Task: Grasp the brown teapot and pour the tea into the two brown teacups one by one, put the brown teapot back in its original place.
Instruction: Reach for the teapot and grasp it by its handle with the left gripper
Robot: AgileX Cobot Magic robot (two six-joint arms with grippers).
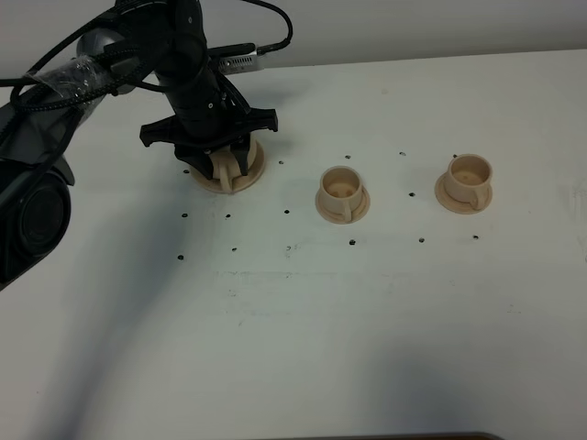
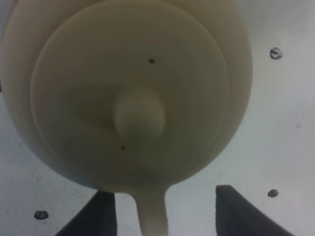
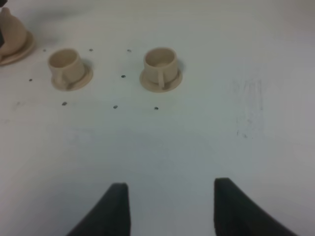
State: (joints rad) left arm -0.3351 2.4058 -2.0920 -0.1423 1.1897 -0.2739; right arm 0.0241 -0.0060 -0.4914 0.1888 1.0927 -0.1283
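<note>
The teapot [image 2: 138, 98] is seated on its wide saucer [image 1: 255, 170] at the back left of the white counter [image 1: 367, 321]. The left gripper [image 2: 165, 196] is positioned over it, with the fingers [image 2: 103, 216] apart on either side of the loop handle [image 2: 151, 216] and a gap visible on each side. Two teacups [image 1: 341, 188] [image 1: 470, 174] on small saucers [image 1: 359, 209] are lined up to the right. The right gripper [image 3: 170, 206] is seen with its fingers spread above the counter.

open table [image 1: 367, 321] between spaced teacups [image 1: 342, 192] [image 1: 469, 181], arm [image 1: 197, 82] over teapot [image 1: 224, 169]

Fig. Arm and gripper pose.
L arm [image 1: 188, 64] reaches fwd, wrist pitched down; L gripper [image 1: 229, 165] jaws spread wide. R gripper [image 3: 170, 211] jaws likewise apart.
</note>
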